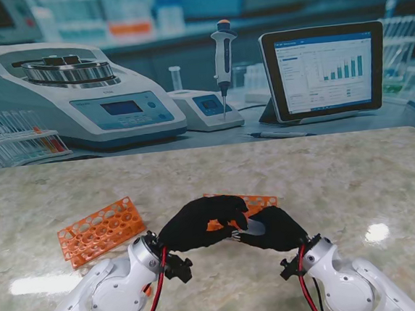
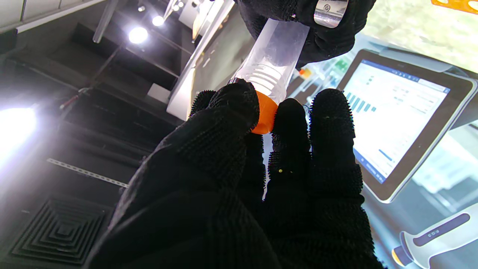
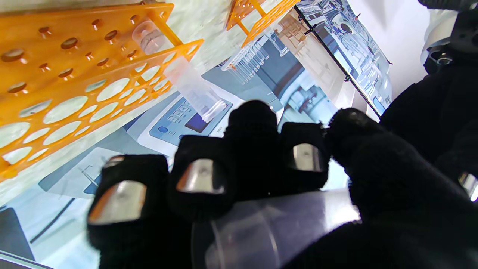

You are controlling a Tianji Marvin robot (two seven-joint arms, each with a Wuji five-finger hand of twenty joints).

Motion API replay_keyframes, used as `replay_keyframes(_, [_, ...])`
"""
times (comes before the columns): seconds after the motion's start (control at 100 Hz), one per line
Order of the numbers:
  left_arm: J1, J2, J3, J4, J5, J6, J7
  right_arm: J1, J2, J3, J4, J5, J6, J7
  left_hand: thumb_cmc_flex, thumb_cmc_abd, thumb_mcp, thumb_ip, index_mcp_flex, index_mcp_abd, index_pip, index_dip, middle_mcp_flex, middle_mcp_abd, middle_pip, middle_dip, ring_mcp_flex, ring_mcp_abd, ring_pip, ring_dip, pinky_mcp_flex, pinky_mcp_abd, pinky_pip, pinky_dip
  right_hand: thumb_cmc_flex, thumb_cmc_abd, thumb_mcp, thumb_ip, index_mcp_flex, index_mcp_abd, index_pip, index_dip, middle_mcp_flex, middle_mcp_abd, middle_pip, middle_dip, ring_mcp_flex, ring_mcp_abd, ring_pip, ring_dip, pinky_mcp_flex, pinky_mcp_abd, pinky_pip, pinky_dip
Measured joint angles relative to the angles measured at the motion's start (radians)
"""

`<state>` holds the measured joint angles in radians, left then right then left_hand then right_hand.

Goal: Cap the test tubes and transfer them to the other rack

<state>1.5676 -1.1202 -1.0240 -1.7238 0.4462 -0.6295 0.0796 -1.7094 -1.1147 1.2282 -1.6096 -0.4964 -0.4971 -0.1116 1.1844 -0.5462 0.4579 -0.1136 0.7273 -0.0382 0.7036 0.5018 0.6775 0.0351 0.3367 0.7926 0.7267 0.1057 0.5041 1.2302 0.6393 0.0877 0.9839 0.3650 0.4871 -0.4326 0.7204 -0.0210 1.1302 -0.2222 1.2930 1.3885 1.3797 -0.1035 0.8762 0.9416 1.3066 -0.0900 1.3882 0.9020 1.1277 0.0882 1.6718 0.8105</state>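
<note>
Marble bench: my left hand [image 2: 239, 179] pinches orange screw cap [image 2: 264, 117] against clear plastic tube [image 2: 274, 61] gripped by right hand [image 3: 261, 194]; misalignment risks cross-threading.

My arms [image 1: 107, 299] are glossy white shells at the frame's bottom corners, red cables [image 1: 158, 291] along each wrist. Both hands, left hand [image 1: 199, 222] and right hand [image 1: 276, 228], wear black knit gloves with silver fingertip plates [image 3: 118, 201].
</note>
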Motion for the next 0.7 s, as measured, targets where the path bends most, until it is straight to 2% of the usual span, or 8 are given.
replay_keyframes(0.4, [0.012,0.007,-0.011,-0.008,-0.006,-0.002,-0.036,-0.003,-0.001,-0.001,0.0,-0.004,0.003,-0.005,0.007,0.008,0.0,0.001,0.0,0.0,0.0,0.0,-0.01,0.0,-0.008,0.0,0.0,0.001,0.0,-0.002,0.0,0.0,0.0,0.0,0.0,-0.001,0.0,0.0,0.0,0.0,0.0,0.0,0.0,0.0,0.0,0.0,0.0,0.0,0.0,0.001,0.0,0.0,0.0,0.0])
replay_keyframes(0.7, [0.03,0.011,-0.019,-0.018,0.009,-0.009,-0.035,-0.008,-0.003,0.001,-0.004,-0.01,-0.001,-0.018,0.011,0.016,0.0,0.002,0.0,0.006,0.0,0.0,-0.012,0.0,-0.022,0.0,0.0,0.004,-0.001,-0.005,0.0,0.0,0.0,0.0,0.0,-0.016,-0.001,0.0,0.001,0.0,0.0,0.0,0.0,0.0,0.0,0.0,0.0,0.0,0.0,0.013,0.0,0.0,0.0,0.0])
